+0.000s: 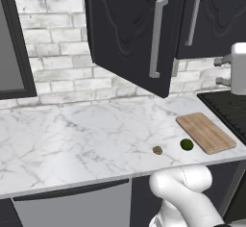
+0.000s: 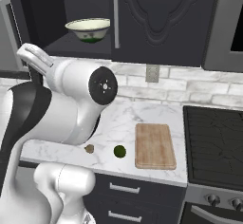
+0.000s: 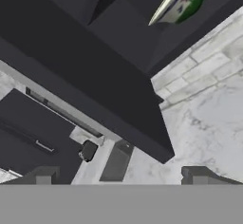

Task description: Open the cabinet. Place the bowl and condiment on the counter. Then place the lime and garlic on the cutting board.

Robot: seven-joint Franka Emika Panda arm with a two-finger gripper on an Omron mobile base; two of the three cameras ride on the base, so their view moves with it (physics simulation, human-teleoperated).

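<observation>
The cabinet's [image 1: 127,33] left door stands swung open toward me; its right door [image 2: 161,19] is closed. Inside, on the dark shelf, sits the cream bowl [image 2: 88,29] with its green band, also seen in the hand view as the bowl [image 3: 182,0]. The condiment is out of view. On the marble counter [image 1: 86,134] lie the lime [image 1: 186,145] and the garlic [image 1: 157,150], just left of the cutting board [image 1: 205,132]. My gripper [image 1: 221,70] hangs open and empty in the air right of the open door, about level with the bowl; its fingertips [image 3: 45,175] are spread wide.
A black stove [image 2: 213,137] adjoins the board's right side. A dark-framed window [image 1: 12,38] is on the left wall, and a wall outlet [image 2: 152,73] sits in the brick backsplash. Drawers [image 2: 123,188] run under the counter. My own arm [image 2: 71,104] blocks the counter's left part.
</observation>
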